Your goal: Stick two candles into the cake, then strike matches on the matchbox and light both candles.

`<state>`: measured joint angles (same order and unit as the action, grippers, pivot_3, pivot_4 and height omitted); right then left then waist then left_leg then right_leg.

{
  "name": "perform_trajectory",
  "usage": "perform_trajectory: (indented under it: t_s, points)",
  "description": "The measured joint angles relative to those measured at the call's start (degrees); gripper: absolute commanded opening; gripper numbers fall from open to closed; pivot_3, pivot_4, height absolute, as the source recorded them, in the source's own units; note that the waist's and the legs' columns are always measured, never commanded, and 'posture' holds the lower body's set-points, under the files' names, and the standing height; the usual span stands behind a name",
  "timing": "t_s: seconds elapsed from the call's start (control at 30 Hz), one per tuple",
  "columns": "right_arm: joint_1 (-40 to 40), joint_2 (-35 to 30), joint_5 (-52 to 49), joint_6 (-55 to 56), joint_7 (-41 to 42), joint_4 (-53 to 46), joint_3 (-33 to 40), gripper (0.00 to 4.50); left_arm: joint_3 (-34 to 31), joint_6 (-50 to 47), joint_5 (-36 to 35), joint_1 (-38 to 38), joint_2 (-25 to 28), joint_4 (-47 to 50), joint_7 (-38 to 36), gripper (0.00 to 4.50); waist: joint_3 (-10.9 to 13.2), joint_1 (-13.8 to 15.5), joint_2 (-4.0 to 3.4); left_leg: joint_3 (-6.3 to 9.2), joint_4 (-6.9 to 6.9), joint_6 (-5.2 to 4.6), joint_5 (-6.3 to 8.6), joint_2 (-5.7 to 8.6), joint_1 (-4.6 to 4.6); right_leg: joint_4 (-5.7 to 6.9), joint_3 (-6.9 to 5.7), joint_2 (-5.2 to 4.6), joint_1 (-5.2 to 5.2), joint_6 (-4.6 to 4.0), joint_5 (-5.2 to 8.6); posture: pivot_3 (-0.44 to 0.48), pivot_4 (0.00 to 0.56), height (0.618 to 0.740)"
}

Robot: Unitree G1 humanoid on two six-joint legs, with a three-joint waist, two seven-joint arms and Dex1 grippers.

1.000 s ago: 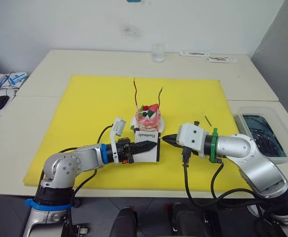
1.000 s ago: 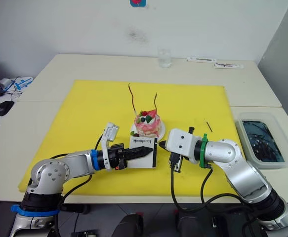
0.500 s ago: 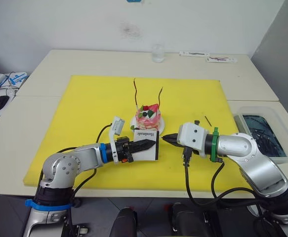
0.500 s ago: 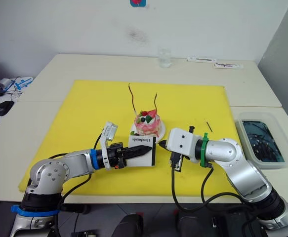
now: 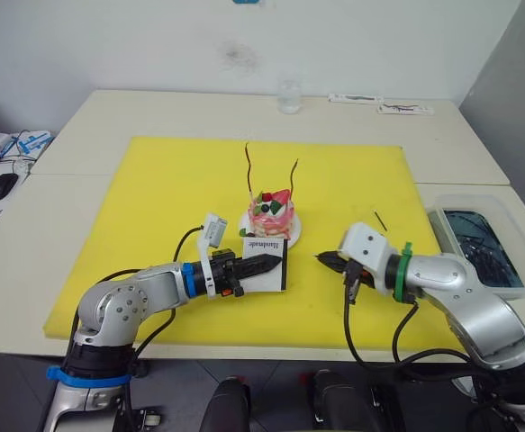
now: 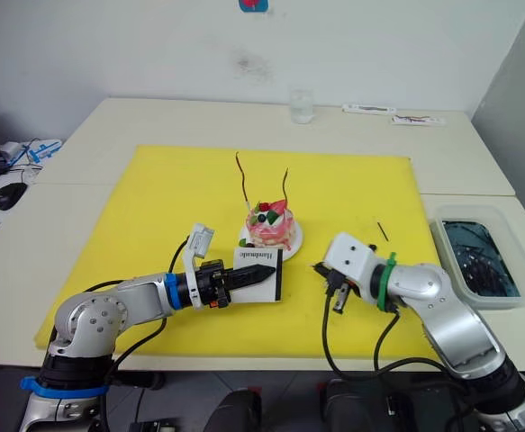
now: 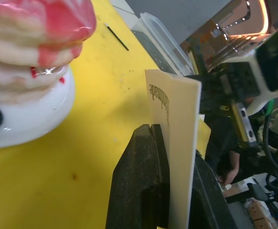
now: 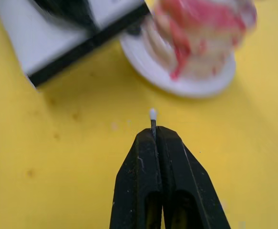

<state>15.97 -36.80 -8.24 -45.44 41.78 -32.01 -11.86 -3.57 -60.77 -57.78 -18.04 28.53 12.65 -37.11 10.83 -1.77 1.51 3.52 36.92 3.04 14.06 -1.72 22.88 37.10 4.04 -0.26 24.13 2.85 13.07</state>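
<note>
The pink cake [image 5: 271, 212] on its white plate stands mid-mat with both wavy candles [image 5: 248, 171] [image 5: 292, 181] upright in its top. Just in front of it, my left gripper [image 5: 264, 264] is shut on the white matchbox [image 5: 268, 254], holding it on edge with the black striking edge facing right. My right gripper [image 5: 323, 259] sits a short gap to the right of the box, shut on a match [image 8: 152, 116] whose pale tip pokes out past the fingertips. I see no flame. A second match [image 5: 379, 220] lies on the mat to the right.
The yellow mat [image 5: 154, 198] covers the table's middle. A clear plastic tray [image 5: 478, 245] holding dark items sits at the right edge. A glass [image 5: 287, 96] and flat white items [image 5: 379, 104] stand at the back.
My right gripper has drawn away to the right from the matchbox's striking edge, still holding the match. The left gripper and box have barely moved.
</note>
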Motion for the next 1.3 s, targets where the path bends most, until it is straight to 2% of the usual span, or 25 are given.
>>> perform_trajectory:
  t_s: [0.27,0.4,0.5,0.73,0.9,1.03,1.3]
  points:
    - [-4.4,12.1,-2.7,-8.6,-11.2,0.1,8.4,0.04,0.6,0.0,0.2,0.8,-0.2,1.4,-0.1,0.00,0.0,-0.2,-0.01,0.02,0.02,-0.01,-0.01,-0.01,-0.08,0.11,0.01,0.04,0.00,-0.09,0.05,0.000,0.150,0.740]
    - [-5.2,14.3,-3.8,-9.5,-14.1,0.5,9.8,0.04,0.7,0.0,0.4,1.3,-0.2,1.5,-0.1,0.00,0.0,-0.2,-0.01,-0.01,0.04,-0.01,-0.01,-0.01,-0.05,0.06,0.03,0.03,-0.02,-0.11,0.06,0.000,0.150,0.740]
    - [-6.3,14.4,-4.0,-8.9,-14.9,0.9,10.1,0.67,0.9,0.0,0.6,1.5,-0.1,1.6,-0.1,0.00,0.0,-0.2,-0.01,-0.01,0.02,-0.01,0.00,-0.01,-0.05,0.06,0.02,0.03,-0.01,0.00,0.00,0.000,0.150,0.740]
    - [-10.6,14.1,-4.6,-0.5,-14.0,0.8,10.6,3.20,0.9,0.0,0.8,1.6,0.1,2.5,-0.6,0.00,0.0,-0.2,-0.01,-0.01,0.00,-0.01,0.00,-0.01,-0.06,0.04,0.02,0.04,-0.02,-0.03,0.02,0.000,0.150,0.740]
    - [-17.1,13.1,-3.5,16.2,-10.5,2.9,10.0,3.20,0.9,0.0,1.0,1.6,0.6,2.6,-1.0,0.00,0.0,-0.2,-0.01,-0.03,0.01,-0.01,0.00,-0.01,-0.07,0.02,0.03,0.04,-0.03,-0.13,0.08,0.000,0.150,0.740]
    - [-16.9,16.2,-1.2,27.0,-11.4,10.3,8.8,3.20,0.9,0.0,1.1,1.6,0.7,2.6,-1.1,0.00,0.0,-0.6,-0.01,-0.06,0.04,-0.02,-0.01,-0.02,-0.14,0.07,0.07,0.04,-0.04,-0.14,0.08,0.000,0.150,0.740]
    - [-12.1,20.2,0.3,34.3,-13.5,21.3,8.4,3.20,0.9,-0.3,1.2,1.3,1.5,2.6,-1.1,0.00,0.0,-0.6,-0.01,-0.06,0.04,-0.04,-0.03,-0.02,-0.13,0.11,0.08,0.04,-0.05,-0.15,0.05,0.000,0.150,0.740]
